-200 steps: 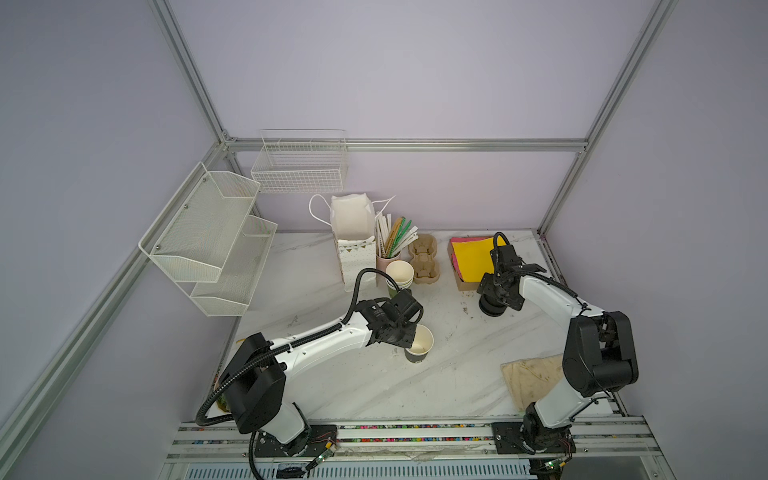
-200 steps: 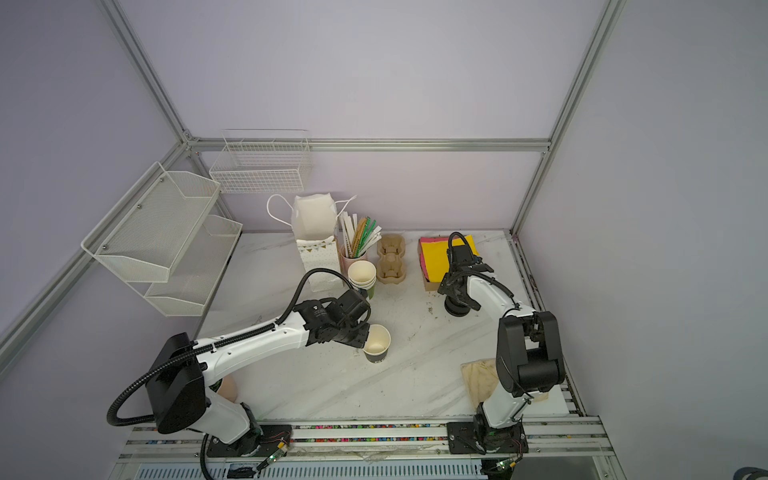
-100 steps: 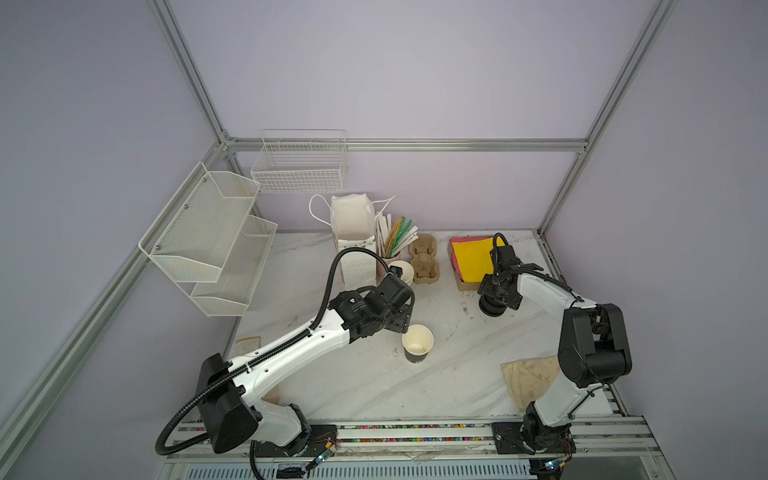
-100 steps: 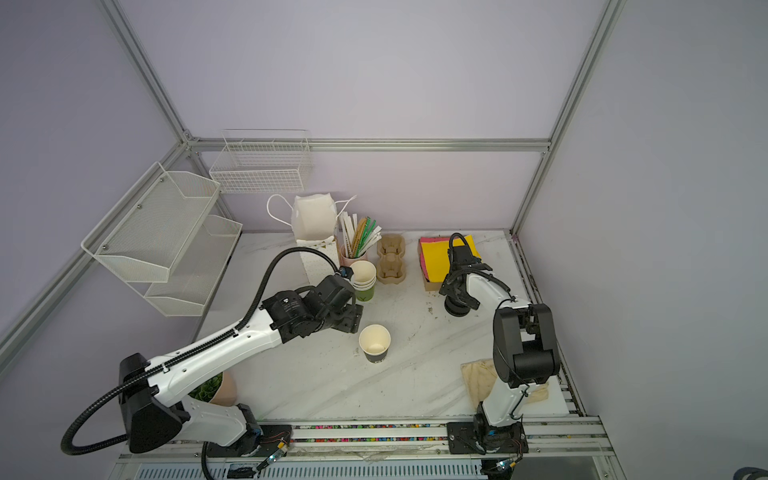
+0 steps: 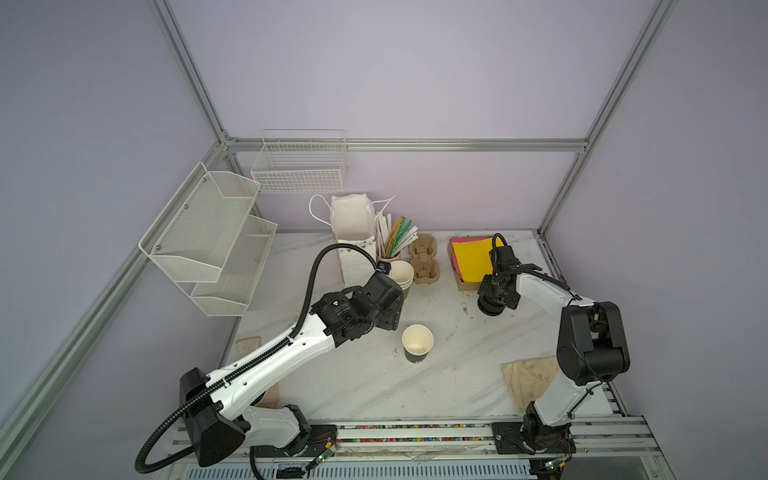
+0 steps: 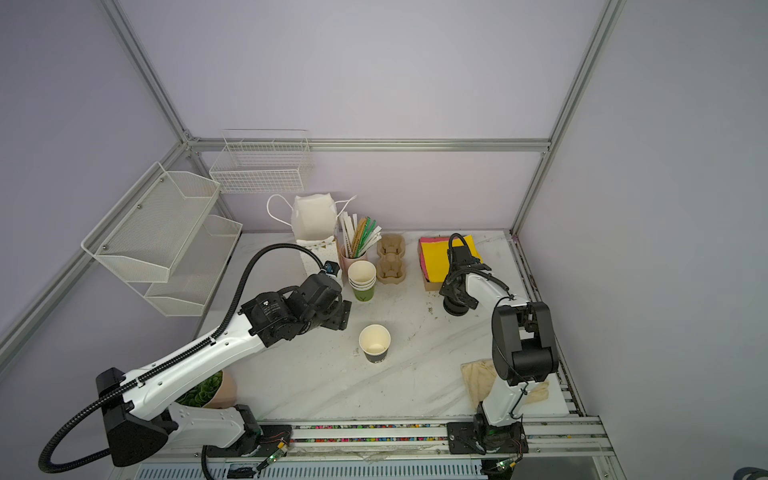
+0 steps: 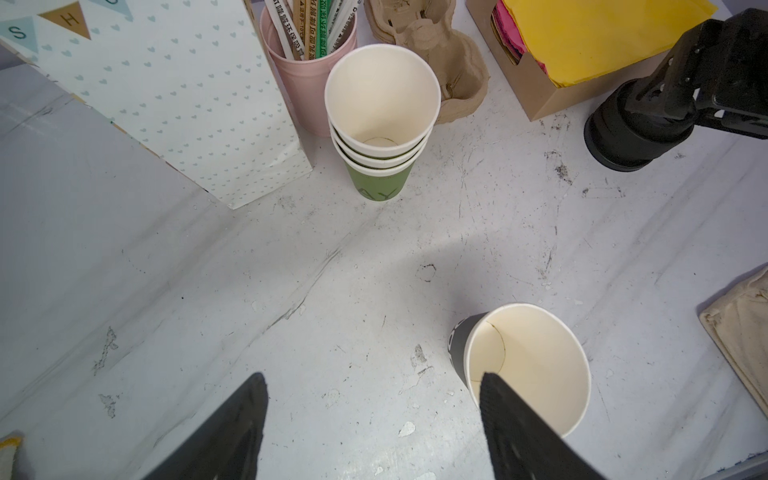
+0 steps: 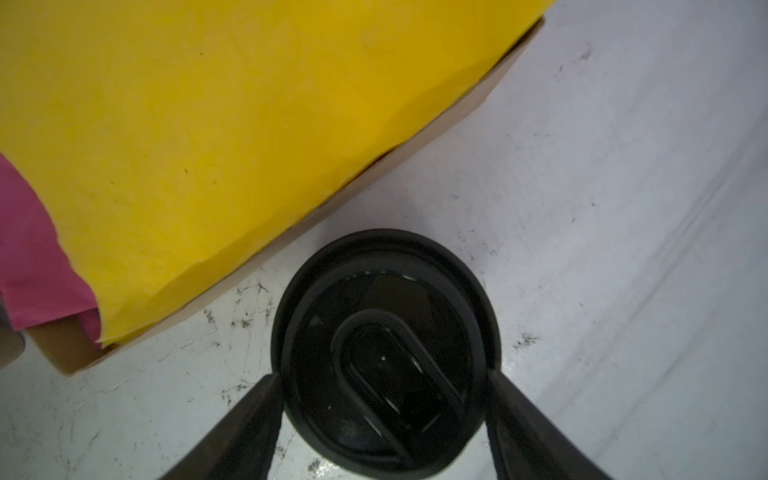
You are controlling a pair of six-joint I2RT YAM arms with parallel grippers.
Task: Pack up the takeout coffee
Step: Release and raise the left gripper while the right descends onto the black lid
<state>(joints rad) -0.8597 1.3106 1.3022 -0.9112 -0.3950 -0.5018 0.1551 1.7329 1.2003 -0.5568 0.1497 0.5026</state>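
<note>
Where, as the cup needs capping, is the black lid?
The black lid sits on the table at the right in both top views, beside the near edge of the box of yellow paper, between the fingers of the right gripper.

In a top view the left pincer [image 5: 390,319] hangs high over the table [image 5: 357,386]; how its jaws stand is not clear from here. Near its tip, not touching it, a paper cup [image 5: 417,341] stands upright with its mouth uncovered, cream inside. Just behind the pincer sits a stack of cups [image 5: 402,271]. Well off to the side, the right pincer [image 5: 496,298] sits over a black lid [image 5: 487,311], with a box of yellow paper [image 5: 471,262] just behind it.
</note>
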